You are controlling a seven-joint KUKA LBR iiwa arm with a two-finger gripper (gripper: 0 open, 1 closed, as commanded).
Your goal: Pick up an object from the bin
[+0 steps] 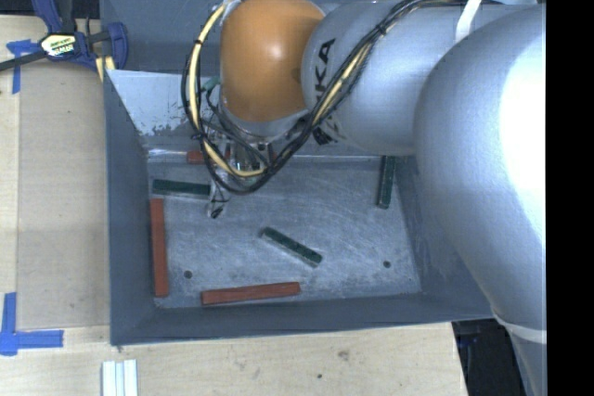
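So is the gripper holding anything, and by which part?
Cannot tell: the arm's orange cover hides the grip; the gripper hangs beside a dark green flat stick, upper left.

Silver arm, orange wrist cover, yellow and black cables

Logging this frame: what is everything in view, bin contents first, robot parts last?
Bin: one, grey metal, mid-view.
Red-brown bars: two; left-wall bar, near-wall bar.
Reddish piece: one, back left, partly hidden.
Dark green bars: three; left green bar, centre green bar lying aslant, right green bar.
Arm: one, silver, from the right.
Orange cover: one, on the wrist.
Cables: yellow and black, looped beside the cover.
Gripper: one, back left, beside the left green bar.
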